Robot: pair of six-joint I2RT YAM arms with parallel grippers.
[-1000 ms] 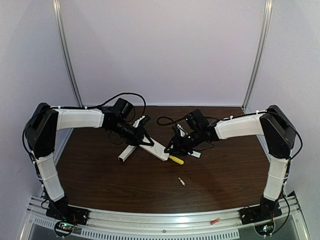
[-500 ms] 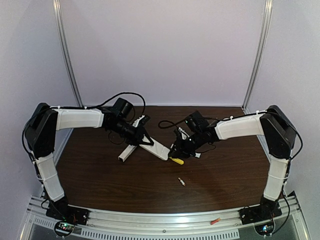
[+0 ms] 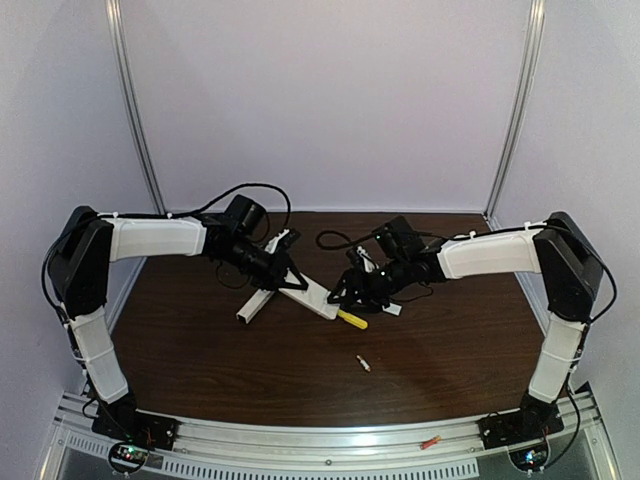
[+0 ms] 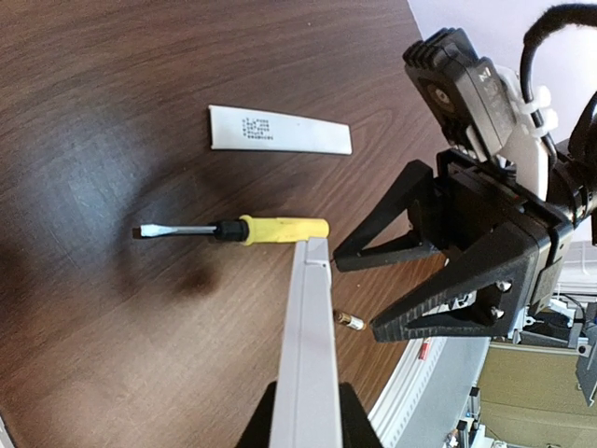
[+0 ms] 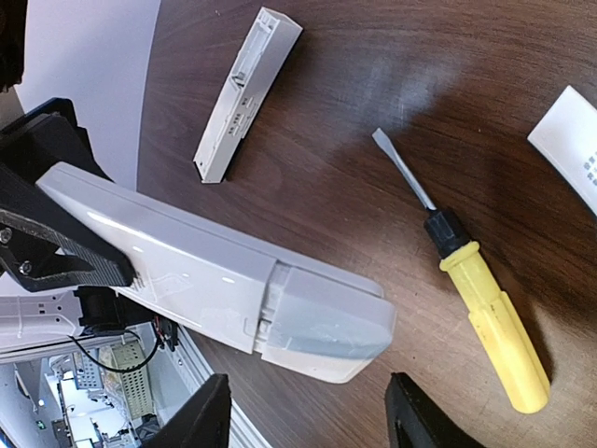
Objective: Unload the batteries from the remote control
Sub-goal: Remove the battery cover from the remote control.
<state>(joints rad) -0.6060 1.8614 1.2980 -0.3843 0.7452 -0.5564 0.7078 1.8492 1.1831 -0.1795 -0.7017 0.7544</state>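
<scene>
Overhead view of a dark wooden worktop (image 3: 200, 350) with two white-sleeved robot arms reaching in from either side and meeting at the centre of the frame. The left jaws are clamped on the sides of a long white remote control (image 4: 310, 336), holding it out towards the right arm. The right jaws stand well open with nothing in them, their black fingers (image 4: 438, 303) spread just beside the remote's free end. In the right wrist view that end sits between the two fingers, and whether it touches either one cannot be told. One battery (image 3: 365, 364), a tiny gold-toned cell, lies alone on the worktop at the lower centre of the overhead frame, apart from both arms. Whether other cells sit inside the remote cannot be seen. A yellow-handled screwdriver (image 3: 352, 320) lies flat between the remote's end and the battery. A small white rectangular cover (image 4: 280, 131) with print on it lies in the upper middle of the left wrist view, beyond the screwdriver. A long narrow white part (image 5: 247, 93) lies at the top of the right wrist view
</scene>
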